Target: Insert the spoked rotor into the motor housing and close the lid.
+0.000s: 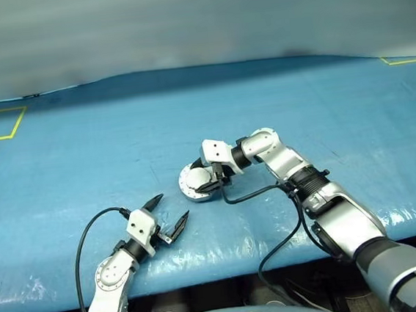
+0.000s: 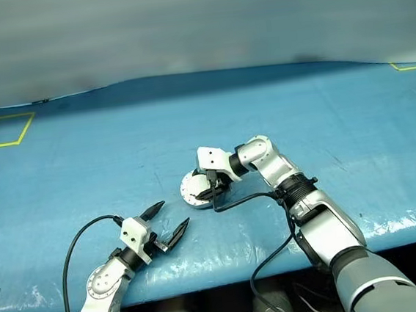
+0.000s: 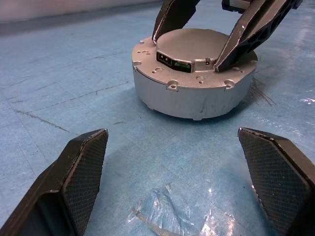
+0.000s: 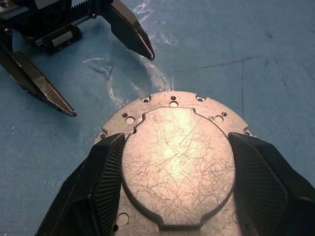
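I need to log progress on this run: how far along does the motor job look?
Done, by the look of it: the housing sits shut on the blue table, a flat silver lid on top, no windings or rotor showing. In hand: the right gripper has a finger each side of the lid's raised centre; whether it presses, I cannot tell. The left gripper waits open nearby.

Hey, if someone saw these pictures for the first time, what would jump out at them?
The closed round silver motor housing in the middle of the blue table, with the right gripper over it, one of its fingers on each side of the raised top plate. Nearer the table's front edge, the left gripper points toward it, fingers spread wide and empty.
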